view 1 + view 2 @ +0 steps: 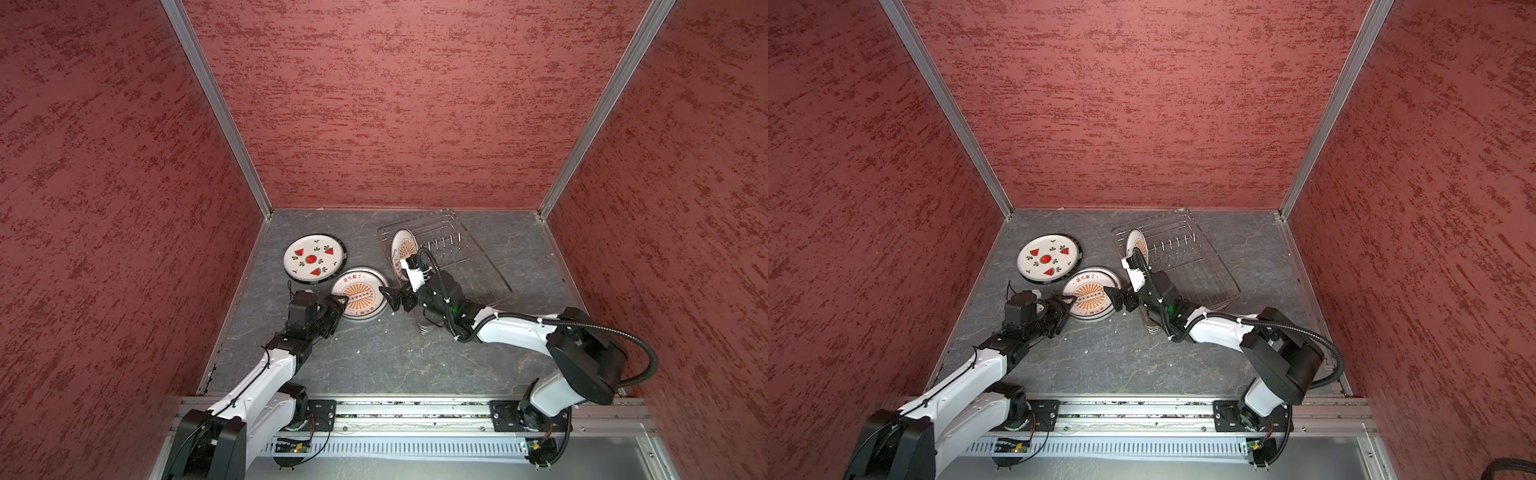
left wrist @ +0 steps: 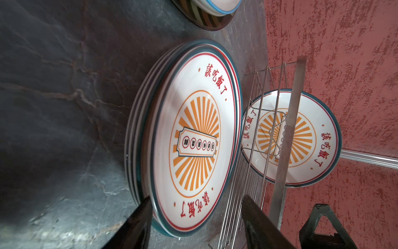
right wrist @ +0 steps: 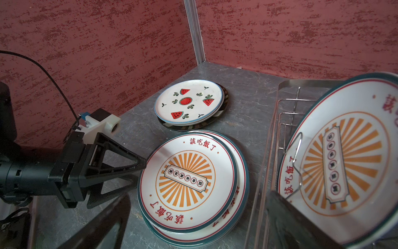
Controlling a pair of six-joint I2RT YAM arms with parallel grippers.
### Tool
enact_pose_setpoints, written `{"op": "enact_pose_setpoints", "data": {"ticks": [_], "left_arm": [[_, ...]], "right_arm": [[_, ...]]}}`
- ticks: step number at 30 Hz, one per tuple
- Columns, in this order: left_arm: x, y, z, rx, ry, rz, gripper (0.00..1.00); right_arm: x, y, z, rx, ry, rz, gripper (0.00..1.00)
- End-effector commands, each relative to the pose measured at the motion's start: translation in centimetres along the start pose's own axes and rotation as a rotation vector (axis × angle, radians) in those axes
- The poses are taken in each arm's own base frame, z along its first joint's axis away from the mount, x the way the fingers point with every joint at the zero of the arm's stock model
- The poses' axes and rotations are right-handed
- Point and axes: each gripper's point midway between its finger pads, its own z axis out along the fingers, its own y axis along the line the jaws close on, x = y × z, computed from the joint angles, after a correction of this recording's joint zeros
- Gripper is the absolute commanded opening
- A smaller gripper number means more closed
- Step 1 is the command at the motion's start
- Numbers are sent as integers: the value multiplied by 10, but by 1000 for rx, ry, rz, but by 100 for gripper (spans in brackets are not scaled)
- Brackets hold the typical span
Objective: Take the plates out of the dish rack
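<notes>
The dish rack (image 1: 478,266) sits far right on the table (image 1: 374,353), its near edge hidden behind the right arm (image 1: 511,332). One sunburst plate (image 1: 402,249), half covered, stands in it. The watermelon stack (image 1: 314,258) and sunburst stack (image 1: 360,295) lie flat to its left. The left gripper (image 1: 341,300), spread, straddles the sunburst stack's rim; the right gripper (image 1: 389,297) hangs spread, empty.

Overhead stereo pair (wrist views close)

Dark grey marbled tabletop (image 1: 374,357). Wire dish rack (image 1: 478,270) is set at rear R, skewed. Stack of sunburst plates (image 1: 359,296) is laid approx. mid-table, just beside rack. Behind it to the L, a dark-striped plate (image 2: 206,21) is laid flat w/ a watermelon plate (image 1: 314,259) stacked on top.
</notes>
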Motion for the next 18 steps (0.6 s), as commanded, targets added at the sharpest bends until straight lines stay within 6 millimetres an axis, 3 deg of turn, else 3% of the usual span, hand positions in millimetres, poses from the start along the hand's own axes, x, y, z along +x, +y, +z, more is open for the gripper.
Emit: {"op": "enact_pose_setpoints", "data": {"ticks": [1,10,18], "left_arm": [[-2,-10,4,32,0,20,66],[1,-7,16,10,43,17,70],[-15,-1,-7,-5,-106,20,75]], "right_arm": [[-22,4,-4,14,-60,-20,99],[-23,1,-7,30,-68,-27,99],[-23,1,-11,31,-78,-23,99]]}}
